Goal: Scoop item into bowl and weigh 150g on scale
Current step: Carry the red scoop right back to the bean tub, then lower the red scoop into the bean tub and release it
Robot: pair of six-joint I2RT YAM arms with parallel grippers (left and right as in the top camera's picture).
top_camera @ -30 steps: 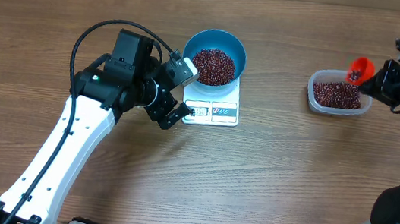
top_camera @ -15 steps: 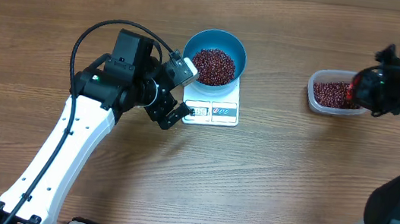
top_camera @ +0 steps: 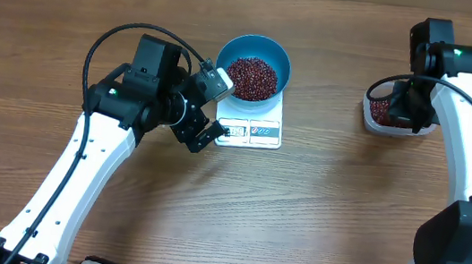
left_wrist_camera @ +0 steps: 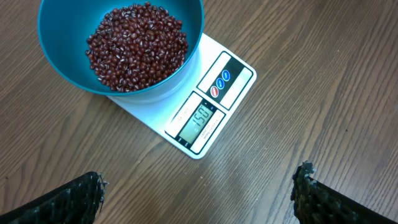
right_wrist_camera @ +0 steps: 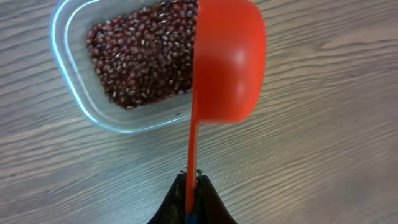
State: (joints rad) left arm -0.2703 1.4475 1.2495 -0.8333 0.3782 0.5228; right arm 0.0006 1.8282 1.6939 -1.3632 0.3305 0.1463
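Robotics lab bench, pretty sure: white left arm (top_camera: pixel 78 167) at 7 o'clock, right arm (top_camera: pixel 470 134) at 5, scale (top_camera: pixel 254 132) on a wood-grain table (top_camera: pixel 316 214).

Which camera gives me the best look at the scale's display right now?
Left wrist: the display sits near centre, large, digits legible. Overhead shows the scale small, its display unreadable. Right wrist shows none of it, only the tub and scoop.

Overhead, the right arm (top_camera: pixel 459 96) hides its claw (right_wrist_camera: pixel 189 190) and part of the tub (top_camera: pixel 367 108); scale display (top_camera: pixel 234 132) unreadably small.
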